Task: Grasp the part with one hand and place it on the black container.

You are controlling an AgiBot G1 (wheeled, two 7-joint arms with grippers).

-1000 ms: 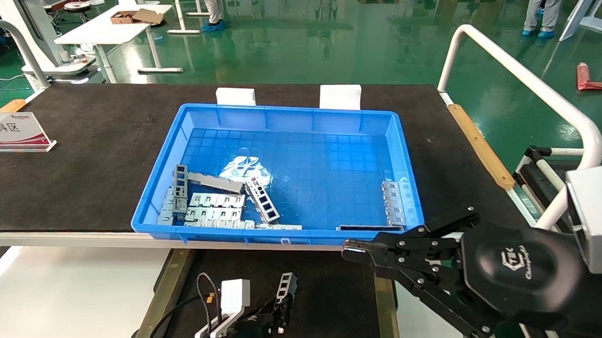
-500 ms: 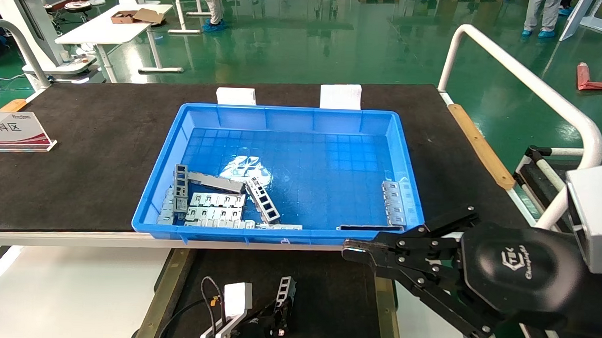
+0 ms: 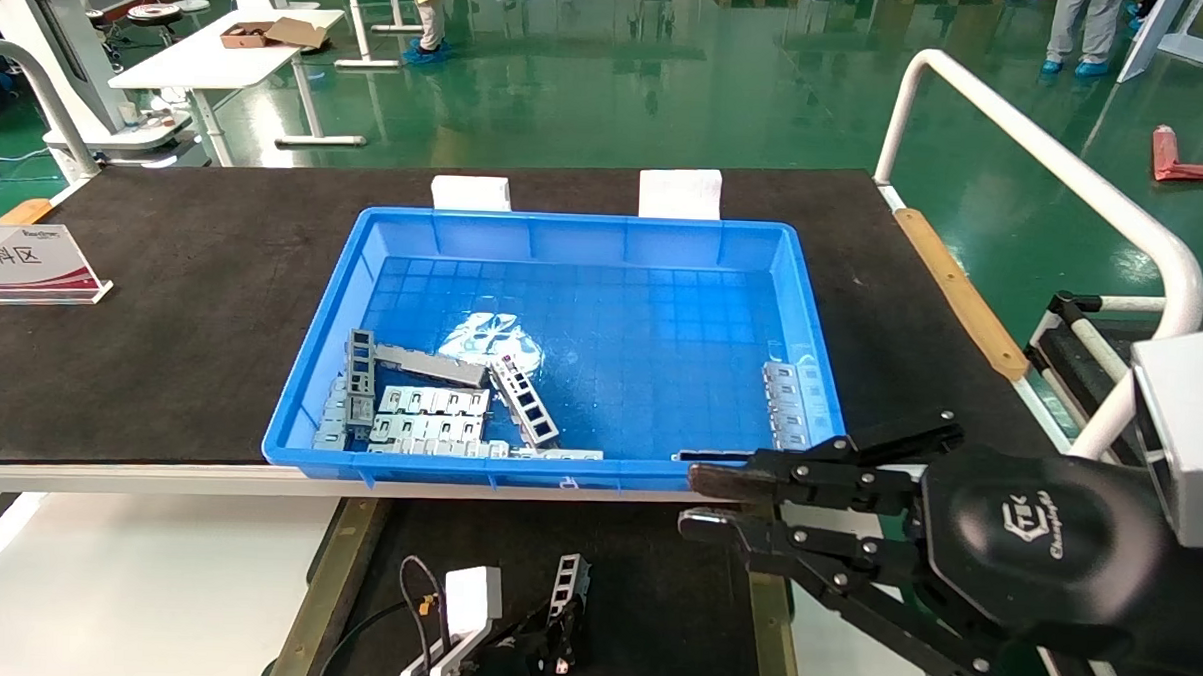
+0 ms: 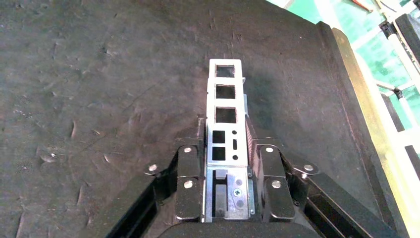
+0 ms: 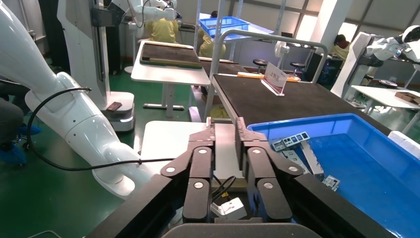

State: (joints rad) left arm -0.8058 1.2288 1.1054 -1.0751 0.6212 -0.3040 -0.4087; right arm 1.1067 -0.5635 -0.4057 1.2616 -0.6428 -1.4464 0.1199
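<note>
Clamping the small silver-grey windowed metal part (image 4: 226, 130), the left gripper (image 4: 227, 148) hovers over the matte black felt container (image 4: 99, 89), at 6 o'clock from the blue plastic bin (image 3: 575, 227). Releasing while tilted may topple the part. The wrist view and the head view show the grip; the head view also shows the right gripper (image 3: 701, 502) idle, slightly parted.
</note>
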